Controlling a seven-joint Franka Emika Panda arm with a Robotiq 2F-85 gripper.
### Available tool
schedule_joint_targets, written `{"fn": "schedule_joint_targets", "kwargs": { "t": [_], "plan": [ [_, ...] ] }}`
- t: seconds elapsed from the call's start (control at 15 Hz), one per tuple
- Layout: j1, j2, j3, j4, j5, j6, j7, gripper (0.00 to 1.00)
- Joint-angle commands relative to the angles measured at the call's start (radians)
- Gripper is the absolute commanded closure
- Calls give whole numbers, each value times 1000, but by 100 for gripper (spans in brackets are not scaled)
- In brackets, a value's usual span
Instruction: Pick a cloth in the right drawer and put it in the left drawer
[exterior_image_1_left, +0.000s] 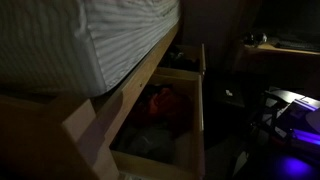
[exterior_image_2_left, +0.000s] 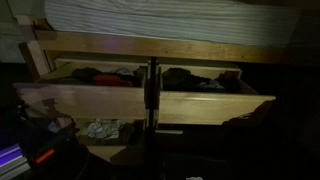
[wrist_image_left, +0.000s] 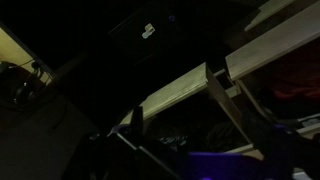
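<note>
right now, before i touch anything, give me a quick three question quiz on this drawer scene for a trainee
1. True or false: both pale wooden drawers are pulled open.
2. Multiple choice: what lies above the drawers? A) a striped mattress B) a metal sink C) a glass shelf
3. Fill in the blank: the crumpled cloth lying in the open drawer in an exterior view is ____ in colour.

Key: 1 true; 2 A; 3 red
</note>
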Motion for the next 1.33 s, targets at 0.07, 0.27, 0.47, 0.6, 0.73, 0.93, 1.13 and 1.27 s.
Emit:
{"fn": "schedule_joint_targets", "kwargs": {
  "t": [0.07,0.27,0.47,0.6,0.73,0.93,1.13,1.27],
  "plan": [
    [7,0,-4,2,-4,-3,4,0],
    [7,0,-4,2,-4,-3,4,0],
    [7,0,-4,2,-4,-3,4,0],
    [7,0,-4,2,-4,-3,4,0],
    [7,0,-4,2,-4,-3,4,0],
    [7,0,-4,2,-4,-3,4,0],
    [69,79,-64,15,53,-23,-100,0],
    [110,149,-128,-5,95,62,-180,0]
  ]
}}
